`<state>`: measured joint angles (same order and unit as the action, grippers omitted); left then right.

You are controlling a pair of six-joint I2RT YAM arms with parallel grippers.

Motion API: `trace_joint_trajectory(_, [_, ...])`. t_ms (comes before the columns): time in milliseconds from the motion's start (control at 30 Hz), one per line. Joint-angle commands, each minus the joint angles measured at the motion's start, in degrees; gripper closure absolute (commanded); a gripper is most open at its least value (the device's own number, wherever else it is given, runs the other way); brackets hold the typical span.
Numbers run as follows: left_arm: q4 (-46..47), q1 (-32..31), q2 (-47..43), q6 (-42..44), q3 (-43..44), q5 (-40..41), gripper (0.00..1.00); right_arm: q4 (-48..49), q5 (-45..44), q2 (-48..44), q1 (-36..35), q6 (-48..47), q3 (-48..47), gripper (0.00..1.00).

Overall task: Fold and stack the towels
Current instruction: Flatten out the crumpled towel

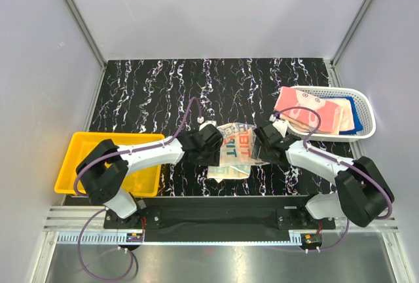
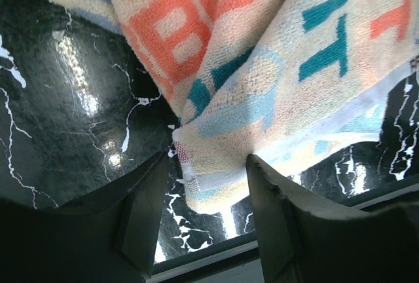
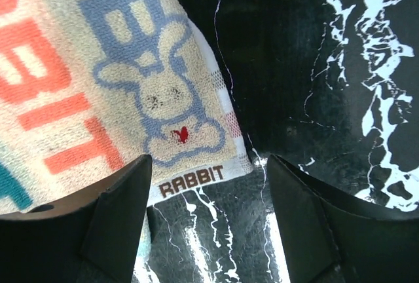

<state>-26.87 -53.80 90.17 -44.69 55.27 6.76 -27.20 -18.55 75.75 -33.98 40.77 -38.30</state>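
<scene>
Fingers point(image 2: 141, 217) of my left gripper point(image 2: 209, 165) stand apart, nothing pinched. A rumpled corner of the beige towel point(image 2: 262, 67) sits in the gap btwn them, close against the one on the right of the view; can't tell if it actually touches. Above that corner the cloth bunches in folds, big orange + teal letters across it, black marbled table point(image 2: 65, 99) beside and under it.

My right gripper point(image 3: 209, 165) is also spread wide and holds nothing. The towel's hem reaches into the gap from the left of that view, w/ a small label point(image 3: 192, 180) reading RABBIT and a blue bunny figure point(image 3: 157, 99) just above it. Rest of the gap shows bare table.

From the top cam: both grippers, left point(image 1: 204, 145) and right point(image 1: 267, 142), flank the towel point(image 1: 237, 147), which lies crumpled on the table near the front edge, roughly centre. Further right, towards the back, the white basket point(image 1: 368, 107) holds pink towels point(image 1: 308, 109) and a blue towel point(image 1: 354, 109). The yellow bin point(image 1: 82, 155) is at the far left, beside my left arm.
</scene>
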Motion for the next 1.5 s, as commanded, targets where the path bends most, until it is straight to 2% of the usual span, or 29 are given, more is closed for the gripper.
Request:
trace_joint_trajectory(0, [2.00,-0.43,-2.45,-0.93,-1.38,0.09,0.44,3.03,0.35,1.68,0.58,1.59,-0.98,0.23])
trace_joint_trajectory(133, [2.79,-0.51,-2.54,-1.02,-1.39,-0.17,0.42,5.13,2.98,3.88,0.75,2.03,-0.55,0.23])
trace_joint_trajectory(200, [3.23,-0.43,-2.46,-1.10,-1.48,-0.26,0.42,6.19,4.22,4.84,0.75,2.20,-0.28,0.28])
trace_joint_trajectory(267, [3.41,-0.43,-2.46,-1.19,-1.30,-0.26,0.43,6.28,4.66,5.03,0.75,2.38,-0.45,0.37])
trace_joint_trajectory(300, [3.58,-0.34,-2.46,-1.19,-1.39,-0.26,0.44,6.46,4.75,5.03,0.75,2.38,-0.37,0.46])
trace_joint_trajectory(367, [3.67,-0.43,-2.46,-1.28,-1.39,-0.35,0.46,5.85,4.48,4.68,0.67,2.29,-0.63,0.52])
trace_joint_trajectory(400, [3.84,-0.34,-2.46,-1.37,-1.56,-0.44,0.48,5.84,4.66,4.24,0.67,2.03,-0.63,0.59])
trace_joint_trajectory(433, [3.85,-0.34,-2.46,-1.46,-1.65,-0.61,0.52,5.58,4.57,3.89,0.67,2.03,-0.72,0.61])
trace_joint_trajectory(733, [1.39,-0.25,-6.14,-1.90,-1.57,0.00,0.73,0.48,3.51,-2.79,0.75,0.89,-2.74,0.85])
trace_joint_trajectory(767, [1.21,-0.16,-6.41,-1.81,-1.39,0.09,0.79,-0.21,3.52,-3.32,0.67,0.97,-2.91,0.87])
trace_joint_trajectory(833, [0.33,-0.08,-7.02,-1.72,-1.04,0.09,0.85,-1.01,3.43,-5.07,0.67,0.71,-3.70,0.91])
trace_joint_trajectory(900, [-0.54,-0.08,-7.72,-1.63,-0.42,0.09,0.88,-2.24,3.34,-6.74,0.67,0.19,-4.32,0.94])
trace_joint_trajectory(1067, [-2.74,0.19,-9.31,-0.58,0.46,0.97,0.89,-4.96,2.99,-9.65,0.67,-1.22,-7.04,1.00])
trace_joint_trajectory(1133, [-4.58,0.54,-10.79,0.12,1.59,1.85,1.00,-5.84,3.16,-11.40,0.67,-2.36,-8.89,1.00])
trace_joint_trajectory(1167, [-6.42,0.71,-11.41,1.00,2.30,2.28,1.00,-7.24,3.08,-12.02,0.67,-2.97,-9.94,1.00])
trace_joint_trajectory(1300, [-13.26,0.71,-14.67,4.25,8.53,6.14,1.00,-9.97,3.08,-16.14,0.67,-6.22,-17.83,1.00])
trace_joint_trajectory(1467, [-21.37,0.80,-18.97,8.99,22.12,8.61,1.00,-12.79,4.21,-19.14,0.75,-11.32,-28.65,1.00])
